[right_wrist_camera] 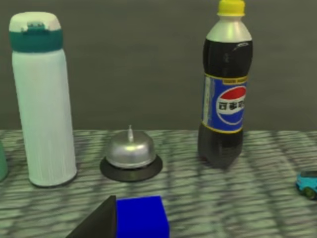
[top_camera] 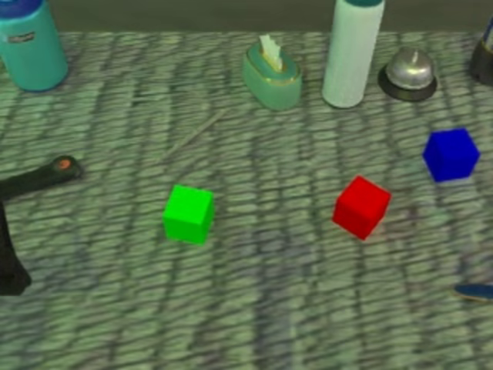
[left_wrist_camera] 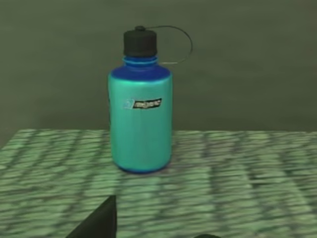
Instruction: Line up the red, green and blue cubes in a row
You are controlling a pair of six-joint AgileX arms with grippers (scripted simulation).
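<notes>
While the three cubes lie unaligned, green cube (top_camera: 187, 213) left of centre, red cube (top_camera: 360, 206) right of centre and blue cube (top_camera: 451, 154) near the bell (top_camera: 410, 72), neither hand holds anything I can see. Whether either hand is open cannot be told. Risk: reaching for blue may knock the bell or cola bottle (right_wrist_camera: 225, 89).

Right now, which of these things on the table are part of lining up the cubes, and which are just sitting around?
Part of the job:
- red cube
- green cube
- blue cube

Just lying about:
- teal water bottle
- tissue holder
- white flask
- bell
- cola bottle
- toy car
</notes>
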